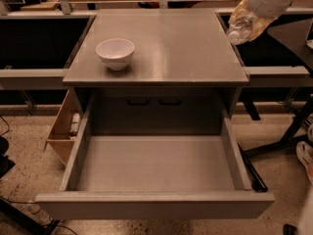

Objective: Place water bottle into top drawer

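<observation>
The water bottle [246, 24], clear with a white cap pointing down-left, hangs tilted in the air at the upper right, just past the right edge of the grey cabinet top [166, 43]. My gripper [255, 10] is shut on the bottle at the end of the white arm, which enters from the top right corner. The top drawer [154, 204] is pulled fully open below the cabinet top. Its grey floor is bare. The bottle is well above and to the right rear of the drawer.
A white bowl [115, 53] stands on the left part of the cabinet top. A small wooden crate [62, 126] leans against the drawer's left side. Black table legs [281, 138] and a shoe [305, 155] are on the floor at the right.
</observation>
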Controlling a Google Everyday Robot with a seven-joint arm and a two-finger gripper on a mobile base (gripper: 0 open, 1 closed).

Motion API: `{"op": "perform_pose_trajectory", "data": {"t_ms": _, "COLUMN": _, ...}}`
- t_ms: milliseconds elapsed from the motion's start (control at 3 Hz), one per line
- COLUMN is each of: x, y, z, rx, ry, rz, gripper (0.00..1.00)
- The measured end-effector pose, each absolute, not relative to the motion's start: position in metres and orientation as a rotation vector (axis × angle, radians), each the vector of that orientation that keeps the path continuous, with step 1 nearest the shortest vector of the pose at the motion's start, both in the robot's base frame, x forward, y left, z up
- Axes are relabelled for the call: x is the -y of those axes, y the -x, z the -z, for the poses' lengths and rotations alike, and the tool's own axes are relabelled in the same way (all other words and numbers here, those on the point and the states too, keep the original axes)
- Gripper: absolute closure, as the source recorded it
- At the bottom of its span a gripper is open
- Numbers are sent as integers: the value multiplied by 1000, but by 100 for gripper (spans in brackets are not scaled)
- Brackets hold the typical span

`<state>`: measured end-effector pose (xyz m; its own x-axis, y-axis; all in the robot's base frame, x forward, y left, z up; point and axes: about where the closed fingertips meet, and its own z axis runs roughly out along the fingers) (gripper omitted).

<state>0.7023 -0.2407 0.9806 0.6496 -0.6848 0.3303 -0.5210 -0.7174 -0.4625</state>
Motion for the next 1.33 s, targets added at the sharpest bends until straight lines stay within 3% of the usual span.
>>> {"op": "perform_pose_trajectory", "data": {"t_ms": 333, "x": 231, "y": -643, "z": -1041, "rx": -896, "ry": 2374, "rz": 823, "gripper": 100}}
{"op": "perform_pose_trajectory", "data": {"t_ms": 667, "x": 201, "y": -599, "z": -1037, "rx": -760, "ry": 2320, "rz": 826, "gripper": 100}}
{"op": "perform_pose_trajectory", "data": {"t_ms": 1333, "x": 171, "y": -532, "z": -900, "rx": -586, "ry": 2593, "rz": 627, "gripper": 100}}
